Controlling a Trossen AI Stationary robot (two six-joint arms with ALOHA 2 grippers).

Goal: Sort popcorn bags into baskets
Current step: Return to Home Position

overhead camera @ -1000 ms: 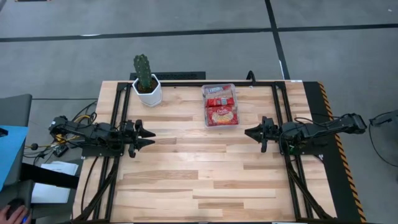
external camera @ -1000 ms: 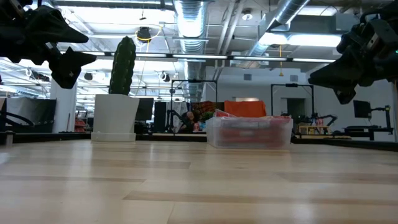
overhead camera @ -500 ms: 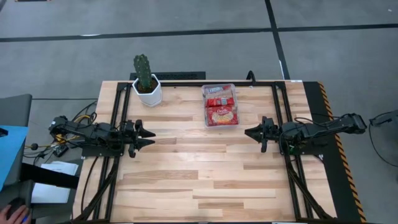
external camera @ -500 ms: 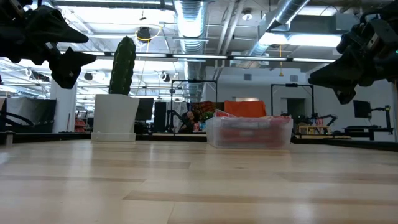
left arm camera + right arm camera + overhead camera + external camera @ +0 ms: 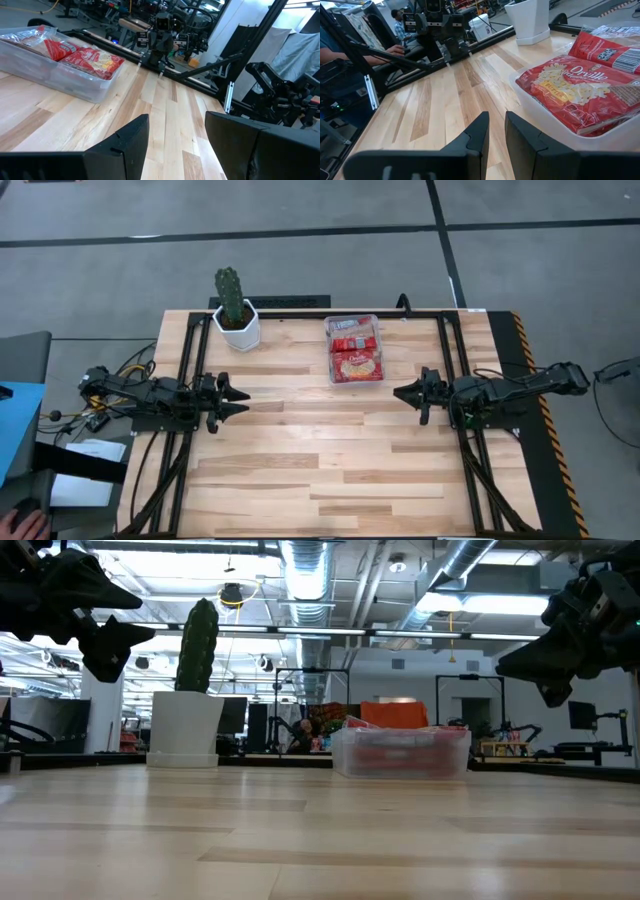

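The clear basket (image 5: 353, 350) stands on the table toward the far edge, right of the middle. It also shows in the low view as the clear basket (image 5: 400, 752). Red popcorn bags lie flat in it. One bag (image 5: 570, 90) shows a yellow popcorn picture, and another (image 5: 605, 50) shows a white label panel. My left gripper (image 5: 242, 401) hovers open at the table's left side, pointing toward the middle. My right gripper (image 5: 398, 392) hovers at the right side, facing it, with only a narrow gap (image 5: 496, 125) between its fingers. Both grippers hold nothing and stand well clear of the basket.
A cactus in a white pot (image 5: 235, 320) stands at the far left of the table. A black frame (image 5: 300, 313) runs along the table's far edge and sides. Bare wood (image 5: 320, 450) lies between the arms and toward the near edge. A person's hand (image 5: 20, 525) shows beyond the table's near left corner.
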